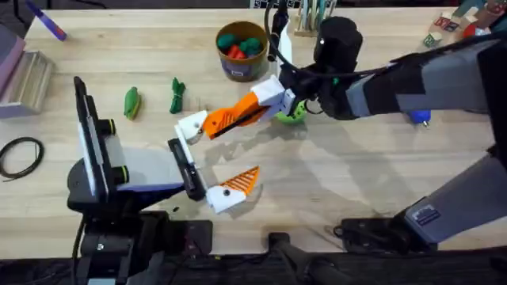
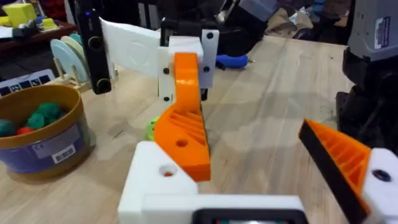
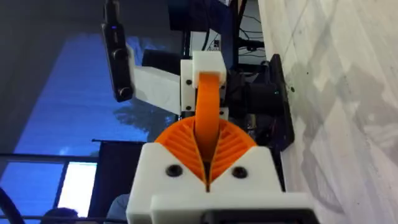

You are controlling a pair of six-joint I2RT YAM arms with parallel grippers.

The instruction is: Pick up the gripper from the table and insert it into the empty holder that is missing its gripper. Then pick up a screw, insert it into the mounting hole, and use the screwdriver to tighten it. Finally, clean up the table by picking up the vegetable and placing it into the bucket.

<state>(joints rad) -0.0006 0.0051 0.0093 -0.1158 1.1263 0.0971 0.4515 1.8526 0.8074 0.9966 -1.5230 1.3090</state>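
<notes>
My right gripper (image 1: 273,99) reaches across the middle and is shut on the orange gripper (image 1: 234,117). In the right wrist view its orange pads (image 3: 233,146) clamp that piece (image 3: 208,102). The piece's far end rests against the white holder (image 1: 191,125) of my left gripper (image 1: 212,158), which stands open. In the left wrist view the orange gripper (image 2: 183,134) lies on the holder (image 2: 155,180); whether it is fully seated I cannot tell. A blue screwdriver (image 1: 418,117) pokes out behind the right arm. The bucket (image 1: 242,49) holds green and red pieces. A green vegetable (image 1: 131,103) lies at the left. Any screw is out of view.
A second green vegetable (image 1: 177,95) lies beside the first. A bright-green disc (image 1: 291,115) sits under the right gripper. A purple marker (image 1: 47,22) is at the far left corner and a black cable loop (image 1: 20,154) at the left edge. The left jaw's other mount (image 1: 231,190) carries its orange finger.
</notes>
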